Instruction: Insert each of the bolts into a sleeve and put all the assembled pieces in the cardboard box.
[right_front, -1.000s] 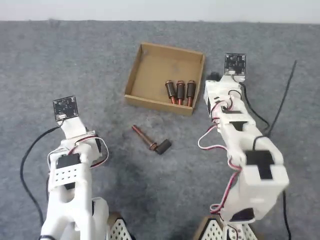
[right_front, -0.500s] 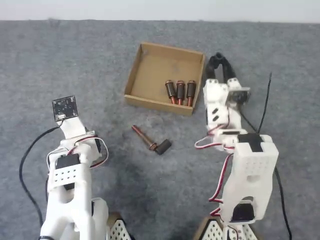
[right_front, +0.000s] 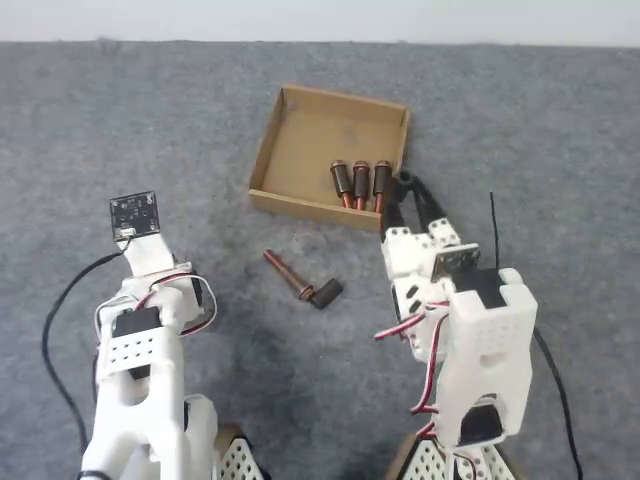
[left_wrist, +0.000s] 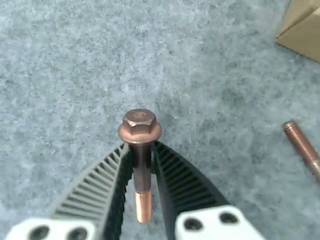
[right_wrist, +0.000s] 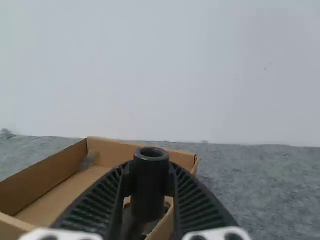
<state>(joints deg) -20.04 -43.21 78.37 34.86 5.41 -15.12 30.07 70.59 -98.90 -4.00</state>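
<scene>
Over on the left side, the left gripper (left_wrist: 140, 147) is clamped on a copper-coloured bolt (left_wrist: 139, 129). The shank is pinched between the ribbed black fingers (left_wrist: 180, 180) and the hex head pokes out past the tips, with grey carpet (left_wrist: 75, 60) under it. Across from it, the right gripper (right_wrist: 149, 170) is closed around a black sleeve (right_wrist: 149, 185), and you can see the open bore at the sleeve's free end. From the high view that gripper (right_front: 412, 195) sits just beside the near right corner of the cardboard box (right_front: 266, 145). Three assembled pieces (right_front: 361, 184) already lie side by side inside the box, tucked against the near wall toward that same corner. Out on the carpet in front of the box, between the two arms, a second bolt (right_front: 286, 272) lies at an angle. A second sleeve (right_front: 328, 293) lies right at its head end, but I can't tell whether they actually touch.
</scene>
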